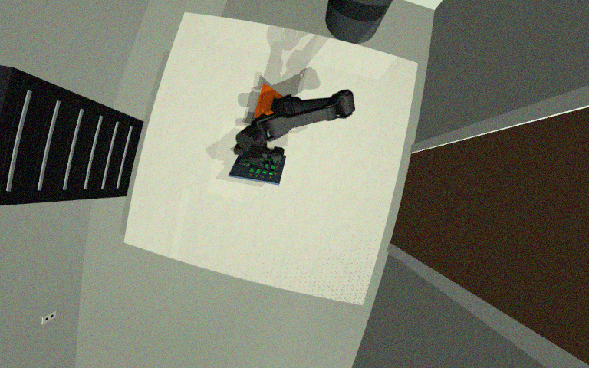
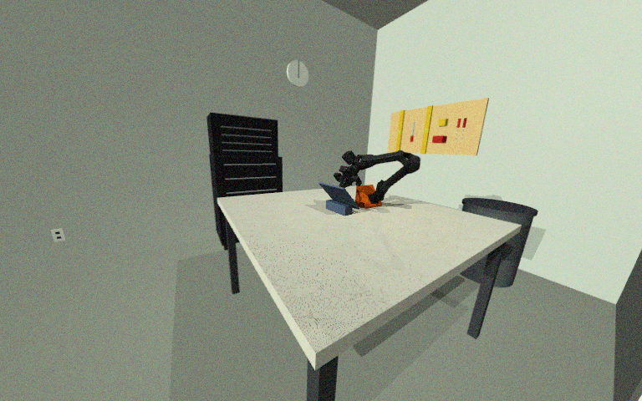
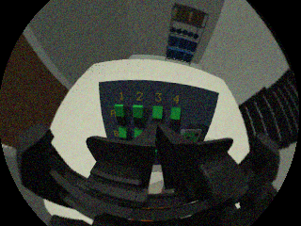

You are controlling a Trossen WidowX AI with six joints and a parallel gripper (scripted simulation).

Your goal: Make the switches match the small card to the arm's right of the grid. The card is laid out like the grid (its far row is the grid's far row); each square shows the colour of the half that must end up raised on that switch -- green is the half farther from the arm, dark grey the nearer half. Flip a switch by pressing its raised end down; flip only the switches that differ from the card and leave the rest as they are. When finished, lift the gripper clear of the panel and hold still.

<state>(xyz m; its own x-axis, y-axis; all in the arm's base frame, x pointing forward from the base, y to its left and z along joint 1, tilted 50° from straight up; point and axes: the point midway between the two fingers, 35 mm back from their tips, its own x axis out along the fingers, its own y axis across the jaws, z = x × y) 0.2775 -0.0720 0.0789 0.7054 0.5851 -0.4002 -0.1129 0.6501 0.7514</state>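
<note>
Fingers (image 1: 260,161) pressed together, empty, over the tilted switch panel (image 1: 256,176) (image 2: 338,195) (image 3: 199,104). Rockers probably light, springless; push raised ends, grasp nothing.

Landmark: wall clock (image 2: 298,73). Black drawer cabinet (image 1: 69,142) (image 2: 245,155) — below it, slightly left. Tan pegboard (image 2: 456,127) — right of it, lower. Dark round bin (image 1: 357,21) (image 2: 496,241) — far lower right of it. White outlet plate (image 1: 48,317) (image 2: 58,235) — lower left.
</note>
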